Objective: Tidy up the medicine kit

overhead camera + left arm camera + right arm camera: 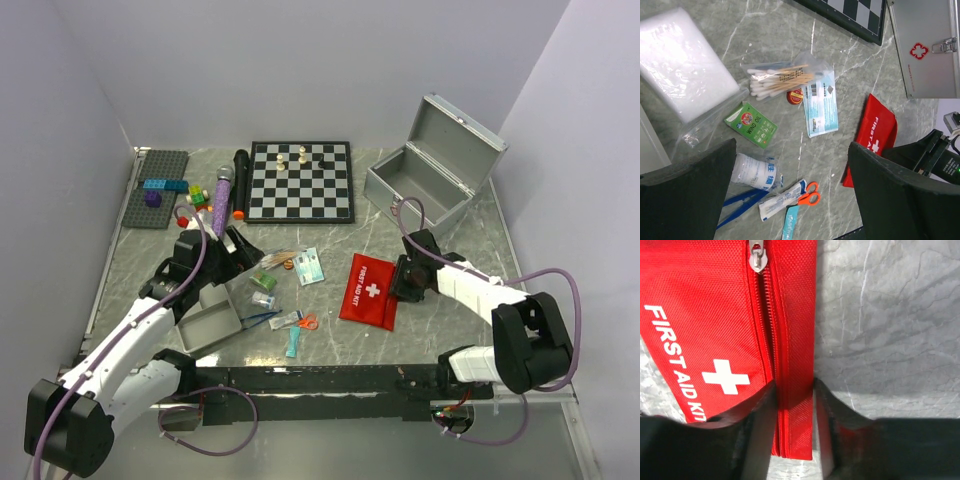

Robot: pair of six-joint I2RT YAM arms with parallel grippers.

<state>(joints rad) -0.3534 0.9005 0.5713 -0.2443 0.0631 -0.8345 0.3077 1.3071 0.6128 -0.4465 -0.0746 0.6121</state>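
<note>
A grey marbled bench [450,335] is closed in by pale lilac walls [300,60]. At its near edge, the left arm [130,335] is stretched forward past one grey tray [205,325]. The left fingers [890,195] are spread wide apart with nothing between them. The right arm [480,295] is bent inward toward the middle. The right fingers [755,440] are closing around the zipped edge of one red pouch [368,290], which lies flat on the bench.

Between the arms, small supplies are scattered:
- one pair of orange-handled scissors [810,194]
- one pair of blue tweezers [742,202]
- one gauze roll [755,172]
- one green sachet [751,124]
- one bag of cotton buds [782,80]

Farther back, one chessboard [300,182] is laid flat. At the far right, the one medicine kit [420,190] is stood with its lid raised.
</note>
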